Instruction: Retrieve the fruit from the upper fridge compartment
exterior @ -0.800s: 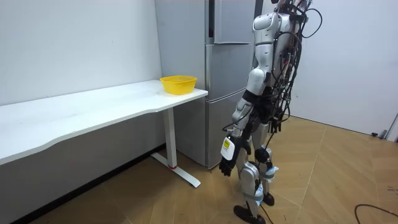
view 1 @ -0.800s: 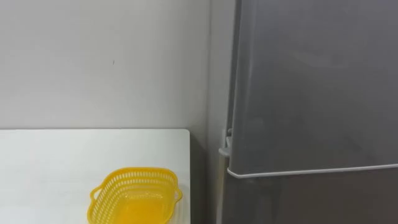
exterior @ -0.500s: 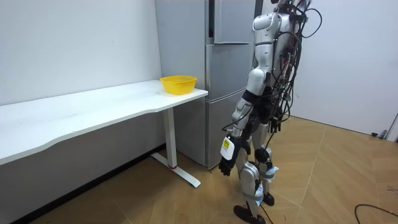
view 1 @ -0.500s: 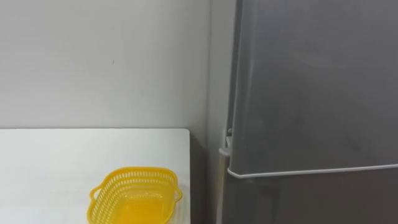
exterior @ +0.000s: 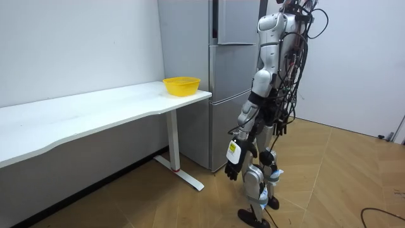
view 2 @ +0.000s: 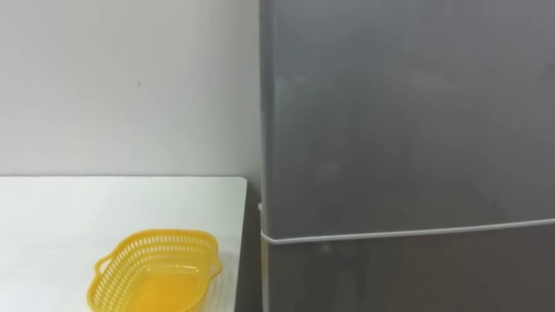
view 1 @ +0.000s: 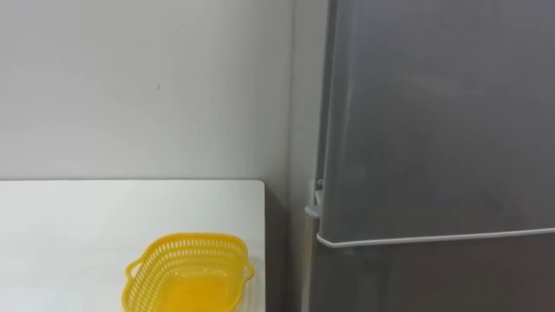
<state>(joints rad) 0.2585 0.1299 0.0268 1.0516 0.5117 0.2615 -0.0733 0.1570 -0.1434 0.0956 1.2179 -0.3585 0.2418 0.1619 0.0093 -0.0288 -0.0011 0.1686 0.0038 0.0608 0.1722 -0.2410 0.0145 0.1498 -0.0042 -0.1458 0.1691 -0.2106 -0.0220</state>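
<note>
Grey upper door (view 1: pixel 434 113) stood shut, and whatever was to be fetched lay hidden behind it. The left hand (exterior: pixel 233 166) hung low at the robot's side, well below that door's left edge; its grip could not be told.

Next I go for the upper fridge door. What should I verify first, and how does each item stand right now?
1. Facing upper door: ok.
2. Door open: not ok, shut.
3. Left hand up at door: not ok, hangs low by the leg.
4. What's inside: cannot tell, door hides it.
5. Basket on table beside fridge: ok.
</note>
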